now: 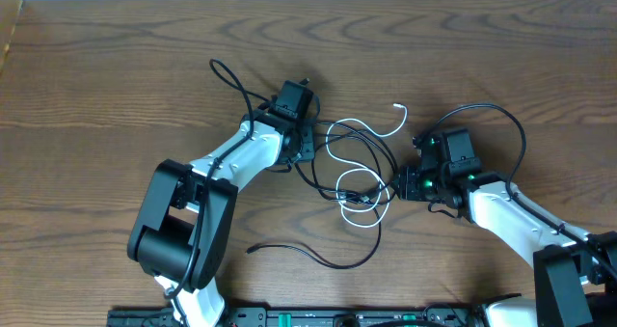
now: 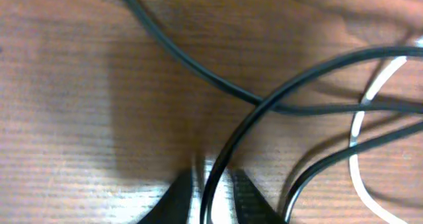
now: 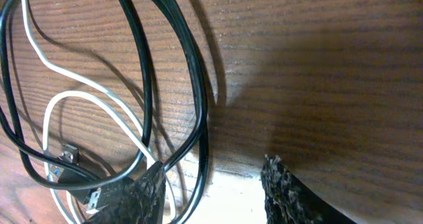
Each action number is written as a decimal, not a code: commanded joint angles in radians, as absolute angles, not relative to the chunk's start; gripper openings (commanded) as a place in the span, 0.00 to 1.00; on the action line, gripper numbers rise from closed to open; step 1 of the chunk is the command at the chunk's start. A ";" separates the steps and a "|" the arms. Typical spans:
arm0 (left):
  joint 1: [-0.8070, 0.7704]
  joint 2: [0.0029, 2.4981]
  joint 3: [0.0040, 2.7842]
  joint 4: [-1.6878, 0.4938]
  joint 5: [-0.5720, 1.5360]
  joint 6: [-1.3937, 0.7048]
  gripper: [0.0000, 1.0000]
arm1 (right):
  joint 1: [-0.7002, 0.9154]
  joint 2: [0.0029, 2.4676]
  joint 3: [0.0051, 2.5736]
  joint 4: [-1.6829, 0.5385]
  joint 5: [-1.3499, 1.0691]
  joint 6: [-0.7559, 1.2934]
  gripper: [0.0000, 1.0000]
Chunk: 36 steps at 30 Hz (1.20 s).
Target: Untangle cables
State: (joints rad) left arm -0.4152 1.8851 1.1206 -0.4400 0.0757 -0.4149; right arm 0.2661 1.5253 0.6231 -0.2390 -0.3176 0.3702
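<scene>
Several thin black cables [image 1: 318, 259] and one white cable [image 1: 364, 126] lie looped and crossed in a tangle [image 1: 362, 190] at mid-table. My left gripper [image 1: 305, 153] is at the tangle's left edge. In the left wrist view its fingers [image 2: 211, 187] are a narrow gap apart with a black cable [image 2: 218, 151] running between them, and the white cable [image 2: 357, 128] lies to the right. My right gripper [image 1: 401, 184] is at the tangle's right edge. It is open [image 3: 211, 171], low over the table, with two black strands [image 3: 198, 98] just inside its left finger. The white cable [image 3: 73, 75] and small plugs [image 3: 66, 154] lie left of it.
One black cable end [image 1: 224, 73] trails to the front left. The white cable's plug [image 1: 400, 108] points to the upper right. The right arm's own thicker wire [image 1: 516, 124] loops behind its wrist. The table is dark wood.
</scene>
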 commanded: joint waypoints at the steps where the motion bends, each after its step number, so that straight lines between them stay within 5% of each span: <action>1: -0.417 1.895 1.122 -0.447 0.101 -0.411 0.08 | 0.271 1.528 0.627 -0.247 -0.313 0.361 0.43; 13: -0.416 1.600 1.300 -0.589 0.413 -0.344 0.07 | 0.268 1.528 0.679 -0.319 -0.298 0.274 0.47; 23: -0.416 1.219 1.323 -0.437 0.416 -0.390 0.07 | 0.270 1.528 0.850 -0.359 -0.316 0.253 0.49; 36: -0.416 1.158 1.323 -0.264 0.416 -0.538 0.08 | 0.317 1.528 0.888 -0.321 -0.673 0.172 0.55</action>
State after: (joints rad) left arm -0.4152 1.1584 1.3235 -0.2878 0.3992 -0.4667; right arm 0.2859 1.5261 0.8700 -0.3233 -0.5735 0.2317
